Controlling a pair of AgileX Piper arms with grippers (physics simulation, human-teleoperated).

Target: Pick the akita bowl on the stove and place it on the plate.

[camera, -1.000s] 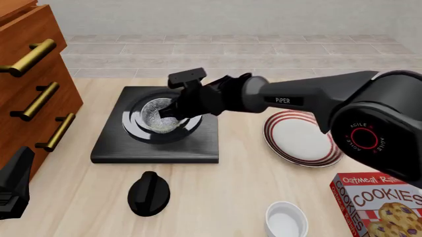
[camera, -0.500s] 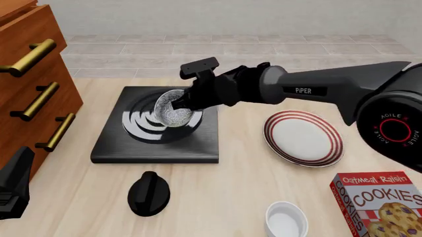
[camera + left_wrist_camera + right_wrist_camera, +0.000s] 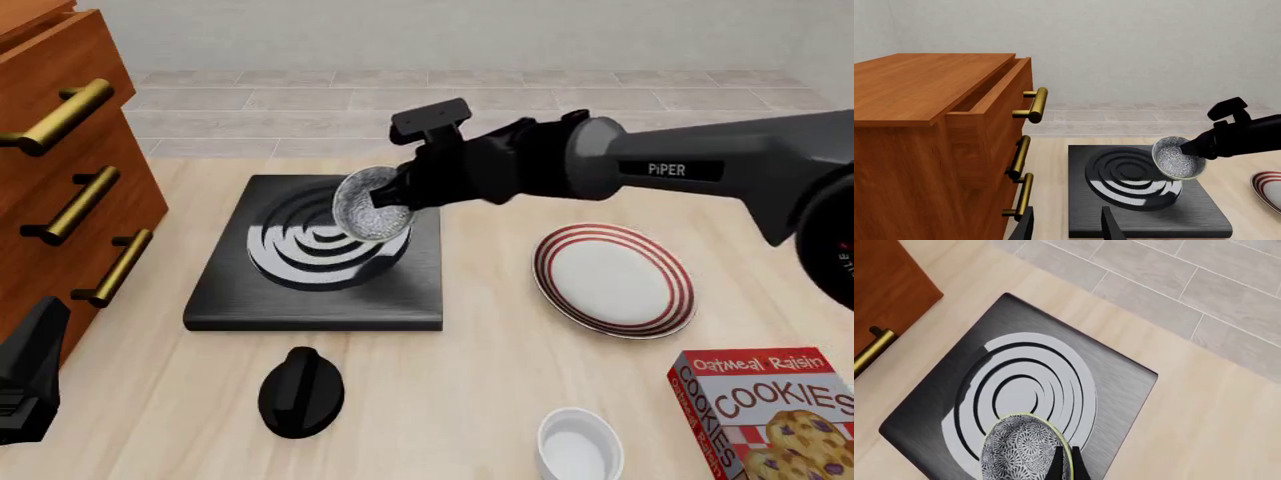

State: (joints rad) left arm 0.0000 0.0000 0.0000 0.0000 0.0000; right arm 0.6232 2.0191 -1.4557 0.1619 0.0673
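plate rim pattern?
Red concentric stripes on the round white plate; clearest in the front view.

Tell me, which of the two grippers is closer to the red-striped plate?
The right. The right gripper holds the akita bowl tilted above the stove, left of the plate. The left gripper sits at the table's near left corner, much farther away.

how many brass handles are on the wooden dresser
3, stacked down the dresser front to the left of the stove: the top handle, the middle handle and the bottom handle. Any handles lower down would be out of frame.
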